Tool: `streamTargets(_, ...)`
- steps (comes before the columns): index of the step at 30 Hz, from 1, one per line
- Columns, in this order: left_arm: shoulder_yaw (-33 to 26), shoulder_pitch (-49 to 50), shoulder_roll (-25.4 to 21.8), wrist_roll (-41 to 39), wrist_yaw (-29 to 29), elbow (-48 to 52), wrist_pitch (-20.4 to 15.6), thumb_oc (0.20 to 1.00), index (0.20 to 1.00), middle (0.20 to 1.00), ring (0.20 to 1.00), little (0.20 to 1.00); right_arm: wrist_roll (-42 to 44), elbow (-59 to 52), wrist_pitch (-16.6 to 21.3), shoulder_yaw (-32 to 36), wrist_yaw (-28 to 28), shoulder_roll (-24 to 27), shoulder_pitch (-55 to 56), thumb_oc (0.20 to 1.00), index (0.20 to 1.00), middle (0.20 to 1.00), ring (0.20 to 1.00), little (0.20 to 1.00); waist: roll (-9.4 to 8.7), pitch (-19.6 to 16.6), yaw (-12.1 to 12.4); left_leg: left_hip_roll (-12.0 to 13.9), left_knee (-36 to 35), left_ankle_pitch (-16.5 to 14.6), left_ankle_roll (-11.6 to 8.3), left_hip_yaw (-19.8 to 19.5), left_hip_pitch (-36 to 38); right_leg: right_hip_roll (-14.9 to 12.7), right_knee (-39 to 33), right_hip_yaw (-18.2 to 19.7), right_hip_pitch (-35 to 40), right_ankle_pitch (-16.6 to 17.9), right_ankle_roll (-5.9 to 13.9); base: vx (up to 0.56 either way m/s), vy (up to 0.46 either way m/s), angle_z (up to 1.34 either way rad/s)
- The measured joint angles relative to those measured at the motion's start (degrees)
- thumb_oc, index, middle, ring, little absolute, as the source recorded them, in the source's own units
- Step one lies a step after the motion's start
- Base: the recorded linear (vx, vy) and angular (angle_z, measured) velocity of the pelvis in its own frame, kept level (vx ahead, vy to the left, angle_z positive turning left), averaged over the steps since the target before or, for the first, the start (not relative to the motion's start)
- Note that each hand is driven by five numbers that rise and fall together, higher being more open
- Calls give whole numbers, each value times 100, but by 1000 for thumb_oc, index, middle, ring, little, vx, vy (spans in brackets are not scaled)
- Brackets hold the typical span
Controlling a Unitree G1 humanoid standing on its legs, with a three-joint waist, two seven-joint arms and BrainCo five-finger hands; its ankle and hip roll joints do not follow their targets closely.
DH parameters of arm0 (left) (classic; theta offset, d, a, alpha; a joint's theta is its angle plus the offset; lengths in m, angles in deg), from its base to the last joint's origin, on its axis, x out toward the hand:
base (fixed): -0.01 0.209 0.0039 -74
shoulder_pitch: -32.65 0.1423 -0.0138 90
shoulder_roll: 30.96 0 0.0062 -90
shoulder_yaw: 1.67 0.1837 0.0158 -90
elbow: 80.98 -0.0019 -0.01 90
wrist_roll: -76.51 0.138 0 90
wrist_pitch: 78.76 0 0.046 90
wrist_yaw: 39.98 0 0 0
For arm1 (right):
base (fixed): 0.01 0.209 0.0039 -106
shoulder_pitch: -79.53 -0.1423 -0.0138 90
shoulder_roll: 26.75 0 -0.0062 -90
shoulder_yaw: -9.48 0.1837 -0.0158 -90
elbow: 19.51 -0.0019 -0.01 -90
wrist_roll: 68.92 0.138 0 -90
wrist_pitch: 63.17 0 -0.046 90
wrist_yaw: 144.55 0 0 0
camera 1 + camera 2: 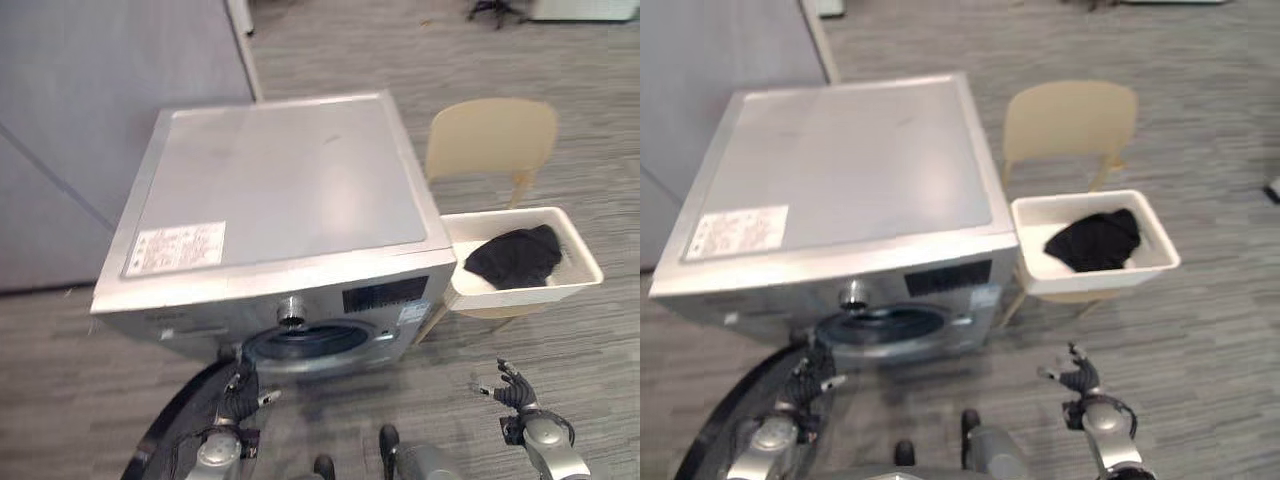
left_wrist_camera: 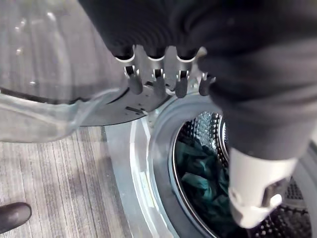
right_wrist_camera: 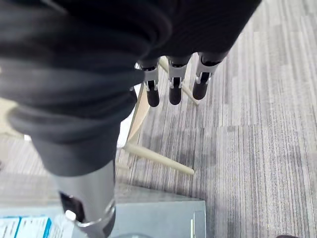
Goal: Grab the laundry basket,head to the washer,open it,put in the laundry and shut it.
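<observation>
The silver washer (image 1: 280,180) stands in front of me with its round door (image 1: 175,420) swung open toward my lower left. My left hand (image 1: 240,388) moves freely near the door's inner rim beside the drum opening (image 1: 305,342), its fingers (image 2: 156,84) fairly straight. Dark teal laundry (image 2: 198,173) lies inside the drum. The white laundry basket (image 1: 580,250) sits on a beige chair (image 1: 490,135) right of the washer, with a black garment (image 1: 515,255) in it. My right hand (image 1: 515,388) hovers low, in front of the basket, open and holding nothing.
A grey partition wall (image 1: 100,100) runs along the washer's left side. The beige chair's legs (image 3: 158,156) splay out over the striped grey carpet beside the washer. An office chair base (image 1: 495,10) shows far back.
</observation>
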Motion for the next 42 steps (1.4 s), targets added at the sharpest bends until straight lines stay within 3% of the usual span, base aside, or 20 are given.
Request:
streamTargets(6,74,-87,-10,384,-38,-403,86,1000,1000,1000,1000,1000,7,147,-39,-128,99,-399,31,1000,1000,1000,1000,1000,-172,-41,-149,-174,569,-74,140,1090,55,248,-833,1059,36,1251,74,-48,45,-154)
streamTargets(7,75,-95,-45,386,-9,-389,62,1000,1000,1000,1000,1000,8,99,-46,-208,99,-442,-111,1000,1000,1000,1000,1000,-102,-54,-82,-31,166,-26,259,1277,116,259,-1168,928,-52,1590,428,-26,-75,-206)
streamTargets(9,150,-430,-57,411,-26,-390,59,1000,1000,1000,1000,1000,7,162,-49,-178,48,-478,-6,1000,1000,1000,1000,1000,-83,-29,-225,-5,-157,-285,382,1345,266,-118,-1089,-605,-135,948,308,34,-87,-139)
streamTargets(11,166,-673,-64,442,-23,-406,54,1000,1000,1000,1000,1000,6,184,-113,-232,39,-556,54,1000,1000,1000,1000,1000,-126,55,-195,33,-114,-265,367,1728,295,-405,-1076,-1430,-197,960,324,65,-117,-112)
streamTargets(13,332,-707,-1,469,-26,-372,39,1000,1000,1000,1000,1000,1,110,-99,-247,3,-602,38,1000,1000,1000,1000,1000,-57,82,-74,143,-60,-276,354,2553,479,-1159,-250,-3028,-268,852,314,68,-197,-170)
streamTargets(14,343,-690,17,511,-27,-332,40,1000,1000,1000,1000,1000,-5,75,-89,-252,-14,-592,44,1000,1000,1000,1000,1000,-28,70,-109,180,-77,-321,287,2698,493,-1304,-79,-3170,-270,804,342,182,-293,-147)
streamTargets(16,421,-723,67,611,-47,-309,39,1000,1000,1000,1000,1000,-7,26,-103,-234,-21,-558,202,1000,1000,1000,1000,1000,-34,53,-182,244,-107,-276,32,2806,569,-1366,-296,-2527,46,666,474,180,-332,-62)
streamTargets(18,539,-713,74,618,-55,-363,33,1000,1000,1000,1000,1000,-8,18,-108,-219,-30,-545,208,1000,1000,1000,1000,1000,93,101,-165,540,198,-250,-111,2905,469,-946,-437,-2149,59,550,404,109,-264,-29)
streamTargets(20,674,-711,103,618,-62,-461,46,1000,1000,1000,1000,1000,-9,16,-121,-213,-29,-530,256,1000,1000,1000,1000,1000,86,155,-129,926,1464,-258,-139,2742,7,-775,-490,-1933,48,406,180,105,-169,-52)
streamTargets(21,804,-515,261,618,-75,-431,44,1000,1000,1000,1000,1000,-10,6,-116,-212,-75,-287,254,1000,1000,1000,1000,1000,258,179,17,1304,2526,-2,-96,2072,-409,-479,-1034,-1788,444,519,-25,109,-132,-88)
streamTargets(22,904,-469,392,618,-89,-314,35,1000,1000,1000,1000,1000,-8,-26,-118,-202,-159,-106,249,1000,1000,1000,1000,1000,287,187,24,1136,2701,-54,-292,1303,-776,-412,-1292,-1751,614,580,-136,219,-110,-65)
streamTargets(24,983,-471,546,618,-78,39,-69,1000,1000,1000,1000,1000,-6,-312,-98,-239,-220,-43,73,1000,1000,1000,1000,1000,-13,355,102,-87,1350,-6,-229,386,-1925,-216,-1919,-1436,930,709,-69,500,-74,-37)
streamTargets(25,1047,-446,540,618,-78,-65,-68,1000,1000,1000,1000,1000,-7,-284,-96,-252,-225,-126,-26,1000,1000,1000,1000,1000,-95,410,203,-296,664,157,-121,245,-1936,-133,-2055,-1352,1071,689,-59,515,-28,-85)
streamTargets(27,1062,-367,608,650,-86,-449,-80,1000,1000,1000,1000,1000,-78,326,-23,-482,-250,-178,-374,1000,1000,1000,1000,1000,172,426,495,-194,-768,718,-399,-376,-2098,336,-1699,-1372,1072,150,267,293,24,-124)
streamTargets(28,1003,-321,500,628,-83,-555,-18,1000,1000,1000,1000,1000,-193,328,-18,-500,-259,-219,-333,1000,1000,1000,1000,1000,230,487,616,-128,-727,1025,-347,-172,-2332,659,-1863,-1375,1409,251,-338,443,121,-109)
streamTargets(30,986,-378,322,650,-74,-557,-24,1000,1000,1000,1000,1000,-209,331,-13,-476,-265,-201,-163,1000,1000,1000,1000,1000,58,488,587,-295,-726,1191,-136,586,-2374,685,-2059,-1265,1857,126,-331,559,190,-37)
streamTargets(32,718,-335,363,685,-75,-545,-30,1000,1000,1000,1000,1000,-213,335,-57,-454,-258,-219,-129,1000,1000,1000,1000,1000,-62,495,545,-303,-697,951,286,1582,-2167,639,-2054,-1055,2052,-185,85,481,185,-36)
streamTargets(34,670,-222,392,773,-70,-521,-31,1000,1000,1000,1000,1000,-217,382,-70,-586,-235,-177,-44,1000,1000,1000,1000,1000,-124,445,497,-491,-153,857,866,1685,-1882,723,-1612,-990,2109,-250,193,272,101,-31)
streamTargets(36,725,-234,271,782,-68,-420,-28,1000,1000,1000,1000,1000,-220,369,-51,-664,-226,-286,137,1000,1000,1000,1000,1000,-111,373,481,-470,-418,1356,1582,1340,-1436,759,-885,-979,2068,-598,405,276,132,0)
streamTargets(42,611,-799,174,775,-19,-170,-143,1000,1000,1000,1000,1000,-239,68,-55,-677,-130,-218,68,1000,1000,1000,1000,1000,-203,379,470,-505,-604,1078,1445,665,-629,-638,2093,-1220,452,-983,623,192,96,52)
